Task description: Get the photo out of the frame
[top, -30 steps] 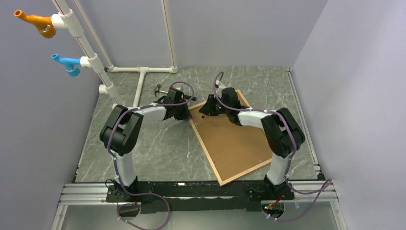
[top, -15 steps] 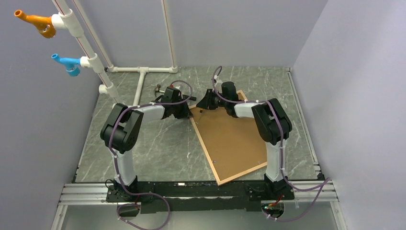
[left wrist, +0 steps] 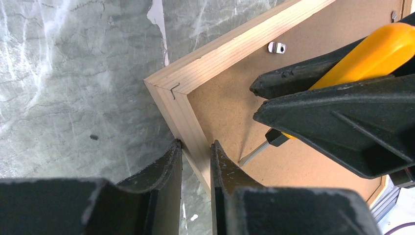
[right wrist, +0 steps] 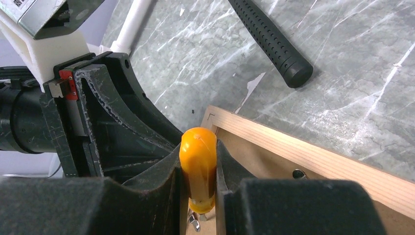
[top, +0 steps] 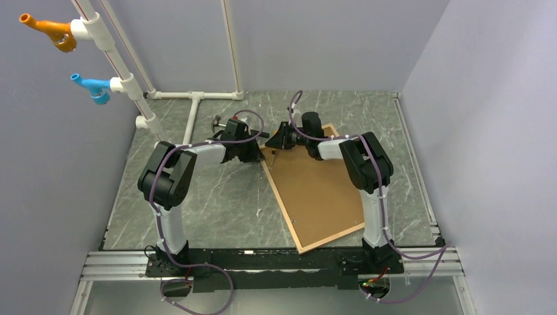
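Observation:
The light wood frame (top: 280,193) lies face down on the table, and the photo shows only its brown back (top: 322,190); its printed side is hidden. My left gripper (left wrist: 195,145) is shut on the frame's side rail just below its far left corner (left wrist: 195,73). My right gripper (right wrist: 198,147) is shut on a yellow-handled screwdriver (right wrist: 198,161). The screwdriver's metal tip (left wrist: 252,155) touches the brown back close to that corner. In the top view the two grippers, left (top: 259,151) and right (top: 276,144), almost meet there.
A small metal clip (left wrist: 277,47) sits on the back by the far rail. A black perforated tool handle (right wrist: 271,39) lies on the marble table beyond the frame. The white pipe structure (top: 194,111) stands at the back left, with orange (top: 49,29) and blue (top: 92,85) fittings.
My right gripper has moved slightly left near the frame's far left corner, close to my left gripper. The frame has shifted slightly left. My left gripper keeps its hold.

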Controlling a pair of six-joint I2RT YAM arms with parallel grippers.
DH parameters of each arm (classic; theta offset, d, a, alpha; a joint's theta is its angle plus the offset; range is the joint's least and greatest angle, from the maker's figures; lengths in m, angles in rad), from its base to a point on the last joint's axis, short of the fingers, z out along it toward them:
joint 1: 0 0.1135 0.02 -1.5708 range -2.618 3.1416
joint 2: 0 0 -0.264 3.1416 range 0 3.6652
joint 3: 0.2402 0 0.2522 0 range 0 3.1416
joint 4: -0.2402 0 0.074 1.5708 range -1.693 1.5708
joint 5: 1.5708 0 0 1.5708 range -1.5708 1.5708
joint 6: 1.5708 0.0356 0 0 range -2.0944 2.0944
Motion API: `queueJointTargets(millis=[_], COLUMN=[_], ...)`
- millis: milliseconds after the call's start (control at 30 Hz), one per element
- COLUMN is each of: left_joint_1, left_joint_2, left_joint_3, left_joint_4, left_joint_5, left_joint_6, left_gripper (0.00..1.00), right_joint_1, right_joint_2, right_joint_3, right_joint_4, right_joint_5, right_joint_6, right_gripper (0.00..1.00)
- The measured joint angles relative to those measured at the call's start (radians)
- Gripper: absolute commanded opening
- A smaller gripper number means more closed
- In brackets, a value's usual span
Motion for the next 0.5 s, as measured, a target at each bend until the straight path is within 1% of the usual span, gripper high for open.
queueJointTargets(millis=[500], left_joint_1=[0.000], left_joint_2=[0.000], left_joint_3=[0.000], left_joint_4=[0.005], left_joint_5=[0.000], left_joint_6=[0.000], left_gripper=[0.00], right_joint_1=[0.015], right_joint_2=[0.039], right_joint_3=[0.046], right_joint_4=[-0.003], right_joint_5=[-0.001], right_joint_6=[0.034], right_gripper=[0.00])
